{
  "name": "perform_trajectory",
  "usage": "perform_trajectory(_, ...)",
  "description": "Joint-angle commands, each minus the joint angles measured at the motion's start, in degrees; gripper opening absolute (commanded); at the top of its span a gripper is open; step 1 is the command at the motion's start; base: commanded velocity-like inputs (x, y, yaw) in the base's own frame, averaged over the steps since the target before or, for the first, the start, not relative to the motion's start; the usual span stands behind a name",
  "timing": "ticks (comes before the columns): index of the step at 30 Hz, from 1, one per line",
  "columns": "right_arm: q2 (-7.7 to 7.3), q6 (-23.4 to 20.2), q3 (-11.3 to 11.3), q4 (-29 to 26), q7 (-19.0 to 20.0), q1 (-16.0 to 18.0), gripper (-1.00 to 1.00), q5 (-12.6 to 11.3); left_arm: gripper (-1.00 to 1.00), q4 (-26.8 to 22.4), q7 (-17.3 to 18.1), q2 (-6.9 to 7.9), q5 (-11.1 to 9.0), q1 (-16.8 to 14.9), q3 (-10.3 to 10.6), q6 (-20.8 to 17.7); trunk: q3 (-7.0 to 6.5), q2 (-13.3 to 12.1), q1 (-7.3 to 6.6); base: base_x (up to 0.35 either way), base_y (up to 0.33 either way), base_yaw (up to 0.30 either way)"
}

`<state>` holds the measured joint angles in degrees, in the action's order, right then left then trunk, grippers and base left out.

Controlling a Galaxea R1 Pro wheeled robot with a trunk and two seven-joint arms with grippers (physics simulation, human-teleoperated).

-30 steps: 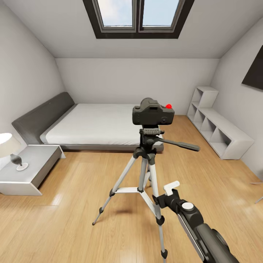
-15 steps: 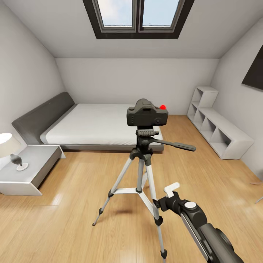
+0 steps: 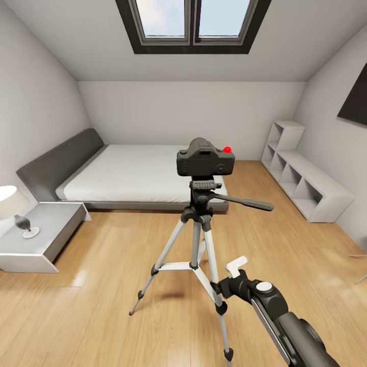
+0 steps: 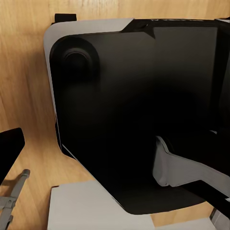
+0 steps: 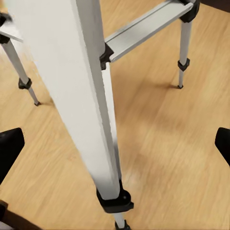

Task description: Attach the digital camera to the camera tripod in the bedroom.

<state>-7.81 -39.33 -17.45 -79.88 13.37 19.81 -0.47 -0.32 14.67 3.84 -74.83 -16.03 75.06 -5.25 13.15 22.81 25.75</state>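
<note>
The digital camera (image 3: pixel 205 159), black with a red button, sits upright on the head of the camera tripod (image 3: pixel 200 224), which stands on the wood floor in the middle of the bedroom. The tripod's black pan handle (image 3: pixel 244 203) points right. My right gripper (image 3: pixel 227 277) hangs low beside the tripod's near right leg with nothing in it. In the right wrist view that silver leg (image 5: pixel 91 96) runs between the spread black fingertips (image 5: pixel 9 148) of the open right gripper (image 5: pixel 116 146). In the left wrist view my left gripper (image 4: pixel 115 158) faces my own dark body, one black fingertip (image 4: pixel 9 153) at the picture's edge.
A low grey bed (image 3: pixel 132 173) lies behind the tripod. A grey nightstand (image 3: pixel 41 234) with a lamp (image 3: pixel 12 204) stands at the left. A white cubby shelf (image 3: pixel 300 178) lines the right wall. A skylight (image 3: pixel 193 23) is overhead.
The tripod's head with the camera shifted a little to the left, its feet staying put, and has held still since. My right gripper drifted slightly left and down.
</note>
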Motion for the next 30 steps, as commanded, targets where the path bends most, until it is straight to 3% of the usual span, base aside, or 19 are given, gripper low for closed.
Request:
perform_trajectory(1,-0.07,-0.31,-0.32,-0.07,0.17,0.06,1.00,-0.01,1.00,-0.03,0.18,0.03,-0.62,-0.05,0.36,-0.29,0.11,0.11,0.03,0.000,0.000,0.000)
perform_trajectory(12,-2.68,-0.36,-1.53,0.01,0.74,0.06,1.00,-0.34,1.00,-0.03,0.19,0.03,-0.67,-0.01,0.36,-0.29,0.11,0.11,0.03,0.000,0.000,0.000)
perform_trajectory(24,-3.78,-0.32,-1.57,0.16,1.02,-1.90,1.00,0.02,1.00,-0.03,0.19,0.06,-0.67,-0.02,0.35,-0.29,0.11,0.11,0.03,0.000,0.000,0.000)
perform_trajectory(30,-5.20,-0.05,-1.56,0.30,1.04,-3.06,1.00,-0.05,1.00,-0.03,0.19,0.16,-0.67,-0.05,0.35,-0.29,0.11,0.11,0.03,0.000,0.000,0.000)
